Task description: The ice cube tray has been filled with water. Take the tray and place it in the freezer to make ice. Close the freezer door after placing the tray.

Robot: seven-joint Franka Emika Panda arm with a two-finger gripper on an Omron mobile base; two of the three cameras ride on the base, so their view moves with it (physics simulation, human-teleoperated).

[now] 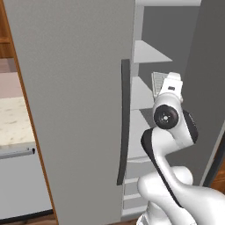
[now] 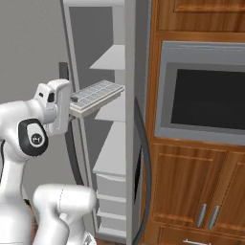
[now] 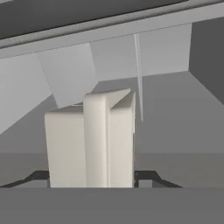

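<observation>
Right base view: I've got the ice cube tray point(image 2: 95, 95) up at shelf height, lying nearly flat, its far end poking into the open freezer point(image 2: 111, 143) while its near end sits at my gripper point(image 2: 72, 101).
Gripper: pinched on the near end of the tray; a dark fingertip shows on top of it, beside the white hand block, and I read the hold from the tray sitting against it with nothing under it.
Tray position: just above the second white shelf point(image 2: 113, 109) from the top, and I can't tell whether it touches that shelf.
Left base view: a corner of the tray's grid point(image 1: 158, 81) peeks out behind my white wrist, level with the middle shelves point(image 1: 147, 52) of the compartment.
Hand view: the tray point(image 3: 89, 144) rises as a pale block between the dark finger tips point(image 3: 39, 177), with the grey freezer interior point(image 3: 175, 109) behind it.
Freezer door: the tall grey door point(image 2: 136, 119) is swung wide, seen edge-on in the right base view, its long dark handle point(image 2: 143, 153) curving down its front.
Neighbours: wider fridge door point(image 1: 74, 110) shut with its dark vertical handle point(image 1: 124, 123); wooden cabinets point(image 2: 191, 182) and a built-in oven point(image 2: 206, 95) to the right.
</observation>
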